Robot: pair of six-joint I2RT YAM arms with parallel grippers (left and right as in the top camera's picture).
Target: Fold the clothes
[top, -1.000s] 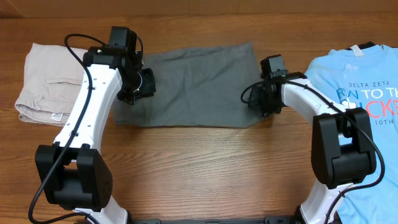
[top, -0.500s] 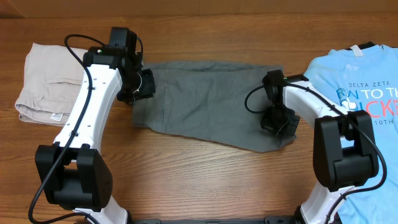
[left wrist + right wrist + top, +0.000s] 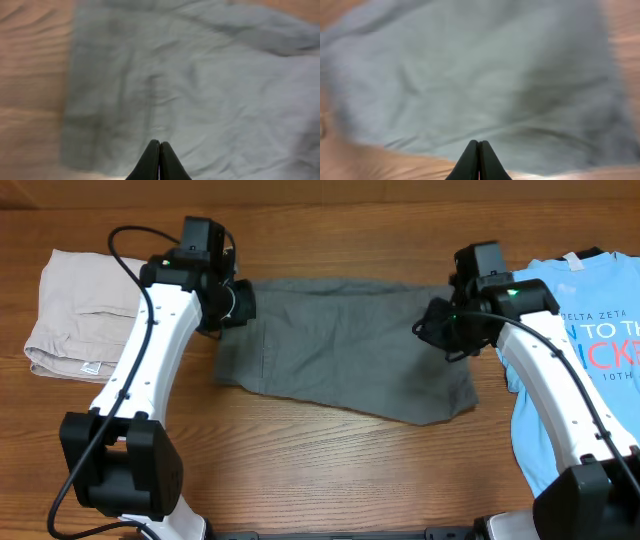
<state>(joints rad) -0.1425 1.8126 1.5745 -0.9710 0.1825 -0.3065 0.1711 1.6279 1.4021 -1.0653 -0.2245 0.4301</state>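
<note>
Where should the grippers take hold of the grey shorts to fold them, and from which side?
Probably at the two corners of the grey shorts along their far edge, coming down from above onto the edge. The cloth lies flat and spread out on the table, so only its edges offer something to pinch.

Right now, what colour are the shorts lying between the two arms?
The shorts are plain dark grey with no pattern, shown best in the overhead view.

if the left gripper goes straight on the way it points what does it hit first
Probably the grey shorts; the left gripper, shut, aims at their fabric, though depth is unclear.
</note>
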